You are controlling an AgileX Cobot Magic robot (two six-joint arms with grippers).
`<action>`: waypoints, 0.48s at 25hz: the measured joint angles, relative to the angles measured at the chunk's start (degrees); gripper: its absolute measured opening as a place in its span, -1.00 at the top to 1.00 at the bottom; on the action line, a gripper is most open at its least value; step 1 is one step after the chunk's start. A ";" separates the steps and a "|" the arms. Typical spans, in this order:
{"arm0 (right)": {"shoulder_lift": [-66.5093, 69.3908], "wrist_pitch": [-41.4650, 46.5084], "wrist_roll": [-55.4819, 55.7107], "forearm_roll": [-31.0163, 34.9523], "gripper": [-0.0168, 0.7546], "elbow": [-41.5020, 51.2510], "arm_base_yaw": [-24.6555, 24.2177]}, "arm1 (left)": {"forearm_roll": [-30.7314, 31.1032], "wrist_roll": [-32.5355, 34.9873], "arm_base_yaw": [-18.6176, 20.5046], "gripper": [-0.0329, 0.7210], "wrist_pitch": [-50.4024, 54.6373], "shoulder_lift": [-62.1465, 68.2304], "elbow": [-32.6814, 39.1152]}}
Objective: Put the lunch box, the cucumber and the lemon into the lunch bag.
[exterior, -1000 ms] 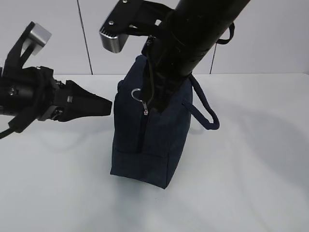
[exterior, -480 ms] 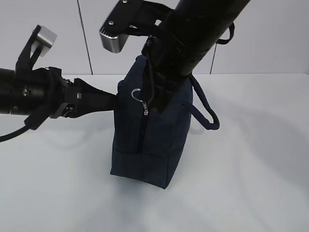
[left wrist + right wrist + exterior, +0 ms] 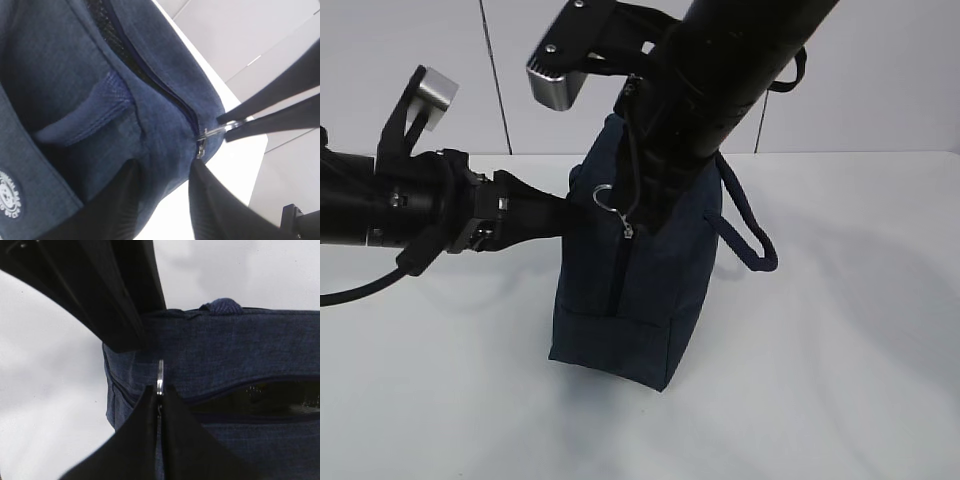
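Note:
The dark navy lunch bag (image 3: pixel 640 290) stands upright on the white table. Its zipper is partly open near the top, showing a dark, shiny inside (image 3: pixel 280 397). My right gripper (image 3: pixel 160 390) comes from above and is shut on the silver ring pull (image 3: pixel 160 374), which also shows in the exterior view (image 3: pixel 603 195). My left gripper (image 3: pixel 577 205) comes from the left, open, with its fingers (image 3: pixel 127 200) on either side of the bag's upper corner fabric (image 3: pixel 165 150) just below the zipper slider (image 3: pixel 201 147). The lunch box, cucumber and lemon are out of view.
The bag's loop handle (image 3: pixel 745 225) hangs off its right side. The white table (image 3: pixel 840 380) runs back to a pale panelled wall (image 3: pixel 880 110). My right arm (image 3: pixel 720 80) crosses the top of the exterior view above the bag.
My left gripper has moved right, from clear of the bag to its tips around the bag's upper left corner. My right gripper has kept hold of the ring pull.

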 joint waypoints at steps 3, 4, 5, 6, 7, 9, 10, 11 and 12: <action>0.00 0.00 0.00 0.00 0.94 0.00 0.00 | -0.48 0.23 -0.23 0.30 -0.91 0.00 0.00; 0.00 0.00 0.00 0.00 0.94 0.00 0.00 | -0.48 0.23 -0.22 0.34 -1.34 0.00 0.00; 0.00 0.00 0.00 0.00 0.94 0.00 0.00 | -0.48 0.27 -0.22 0.40 -1.61 0.00 0.00; 0.00 0.00 0.00 0.00 0.94 0.00 0.00 | -0.56 0.36 -0.25 0.45 -1.87 0.00 0.00; 0.00 0.11 0.00 0.00 0.94 0.00 0.00 | -0.56 0.36 -0.34 0.52 -1.95 0.00 0.00; 0.00 0.25 0.00 0.00 0.94 0.00 0.00 | -0.56 0.36 -0.34 0.66 -2.13 0.10 0.00; 0.00 0.25 0.00 0.00 0.94 0.00 0.00 | -0.56 0.36 -0.34 0.75 -2.23 0.10 0.00; 0.00 0.25 0.00 0.00 0.94 0.00 0.00 | -0.56 0.40 -0.34 0.84 -2.23 0.10 0.00; 0.00 0.35 0.00 0.00 0.94 0.00 0.00 | -0.56 0.40 -0.45 0.89 -2.23 0.31 0.00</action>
